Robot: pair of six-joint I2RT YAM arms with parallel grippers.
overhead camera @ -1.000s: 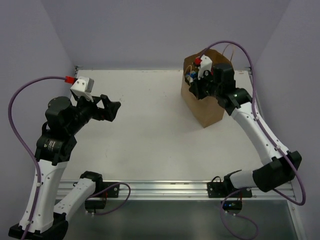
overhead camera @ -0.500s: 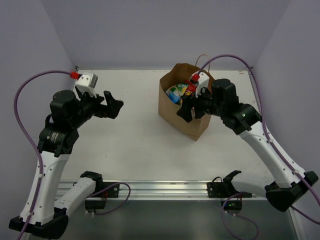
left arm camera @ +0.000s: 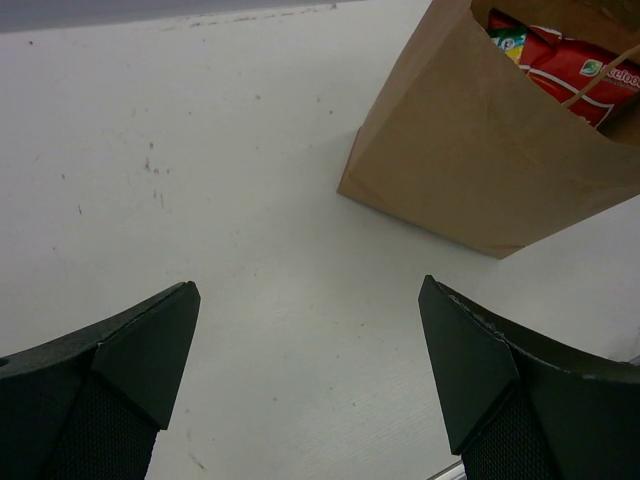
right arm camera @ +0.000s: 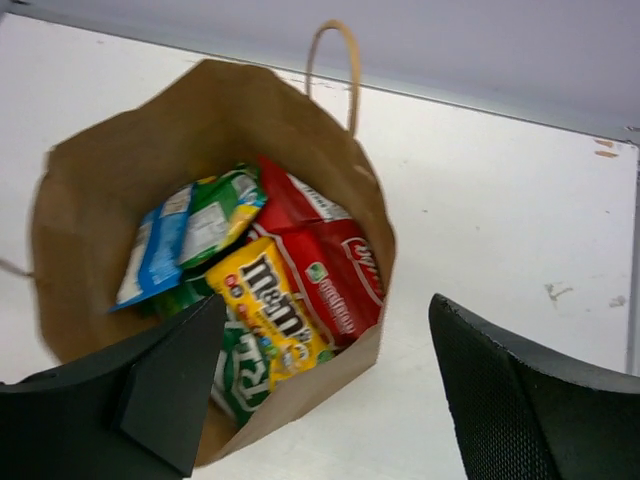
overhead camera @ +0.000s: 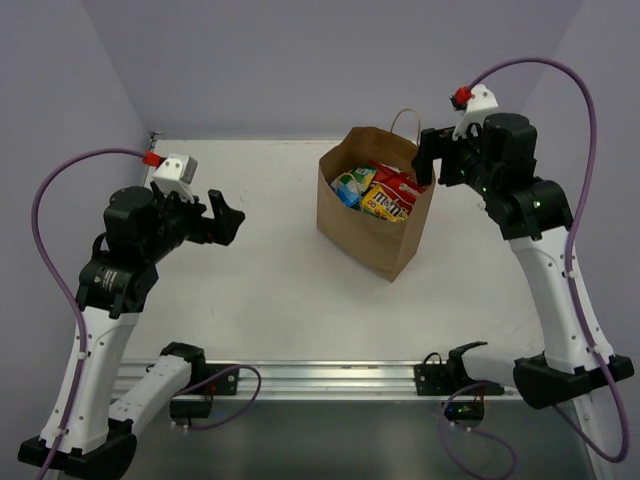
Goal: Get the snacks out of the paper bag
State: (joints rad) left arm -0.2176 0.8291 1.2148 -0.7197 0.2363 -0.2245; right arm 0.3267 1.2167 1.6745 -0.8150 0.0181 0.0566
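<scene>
Table (overhead camera: 250,300) first: on it I see the paper bag (overhead camera: 372,238) standing upright with its mouth open. Left of the bag and well apart from it, my left gripper (left arm camera: 305,290) hangs with both jaws spread wide and nothing between them, while my right gripper (right arm camera: 325,300) hovers above the bag's right rim, jaws likewise wide apart and empty. Inside the bag lie the snacks (overhead camera: 380,192): a red chip bag (right arm camera: 335,275) by its right wall, a yellow M&M's packet (right arm camera: 270,310) touching that, a green packet (right arm camera: 235,375) beneath, then a green-white packet (right arm camera: 220,220) and a blue packet (right arm camera: 150,255) toward its left wall.
</scene>
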